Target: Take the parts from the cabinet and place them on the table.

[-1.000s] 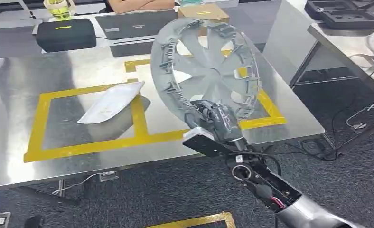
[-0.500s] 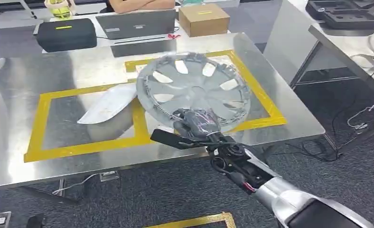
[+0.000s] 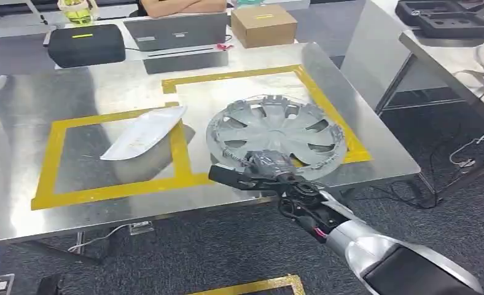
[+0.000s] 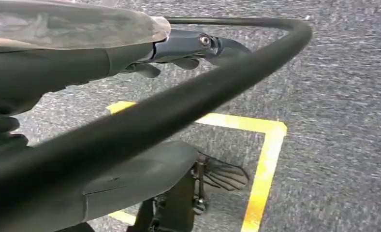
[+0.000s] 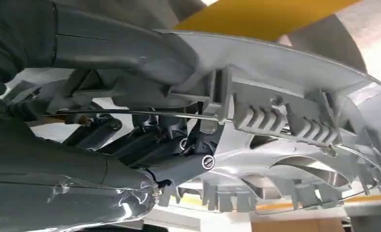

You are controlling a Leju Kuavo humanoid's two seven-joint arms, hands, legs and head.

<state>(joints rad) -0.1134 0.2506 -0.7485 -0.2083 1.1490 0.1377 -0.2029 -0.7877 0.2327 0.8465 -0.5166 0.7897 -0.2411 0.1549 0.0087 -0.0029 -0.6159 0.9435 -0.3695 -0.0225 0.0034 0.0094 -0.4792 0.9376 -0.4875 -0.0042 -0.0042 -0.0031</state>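
Head view: grey plastic hubcap (image 3: pixel 275 132) lies nearly flat on the steel table (image 3: pixel 104 92), inside face up, within the right yellow tape rectangle (image 3: pixel 325 104). Its near rim overlaps the tape line at about 6 o'clock. Spokes radiate from a solid centre with open slots between them; clip tabs stand up around the rim, and a thin wire ring runs along inside the tabs.

Right hand (image 3: pixel 265 165) grips the hubcap rim at the 6 o'clock edge, nearest the robot. In the right wrist view the grey thumb lies over the rim's outer face and the darker fingers (image 5: pixel 145 140) curl on the inner side, next to a ribbed clip block, so the rim is clamped between them.

A white curved panel (image 3: pixel 142 132) lies in the left tape rectangle, at 9 o'clock from the hubcap and apart from it.

Left hand (image 4: pixel 188 48): left wrist view looks down at grey carpet with a yellow floor marking; dark fingers jut out with nothing between them, but whether they are spread or curled I cannot tell.

Far side, 12 o'clock: cardboard box (image 3: pixel 264 24), laptop (image 3: pixel 175 29), black case (image 3: pixel 85 43).
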